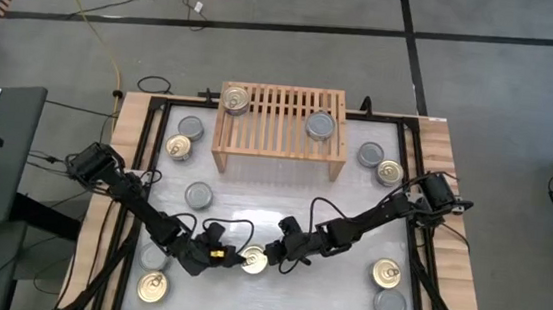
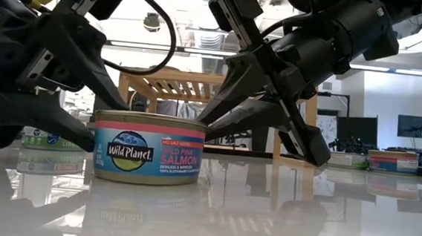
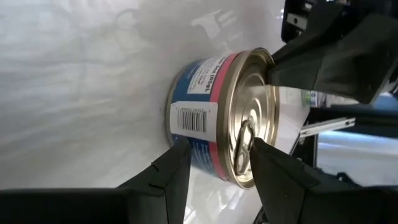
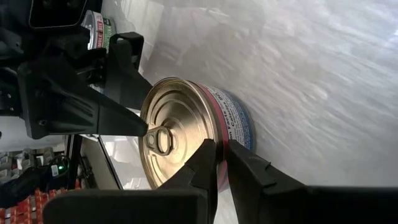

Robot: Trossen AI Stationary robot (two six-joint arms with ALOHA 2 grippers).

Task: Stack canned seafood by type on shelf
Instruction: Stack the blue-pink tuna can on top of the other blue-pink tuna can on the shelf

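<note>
Both grippers converged on one tin — the salmon can [image 1: 254, 261] with a gold pull-ring top, sitting on the table [image 1: 282, 201] near the front edge, about 6 o'clock from the shelf [image 1: 281, 130].

Left gripper [image 1: 228, 259] sat at the can's 9 o'clock, fingers spread and straddling it; in the left wrist view the fingers [image 3: 168, 180] bracketed the can's side wall and its lid, with no firm pinch visible. Right gripper [image 1: 272, 258] sat at the can's 3 o'clock; in the right wrist view its fingers [image 4: 202, 165] were nearly pressed together with the can's rim caught between them. The low view showed the can [image 2: 148, 148] flat on the table, labelled pink salmon, both sets of fingers angled down around it.

The shelf was well apart, toward 12 o'clock. Its slatted top held a gold-top can [image 1: 234, 99] at the left end and a silver-top can [image 1: 319, 127] right of centre — two type positions apparently started.

Judged step: pick or hand-over of the gold-top salmon can, early in the task, since most tins lay scattered on the table.

The next move called for one gripper to take a clean hold and the other to let go, then a lift clear of the table and a carry toward 12 o'clock onto the gold-top can. Risk: both arms crowding a single can could tip it.
</note>
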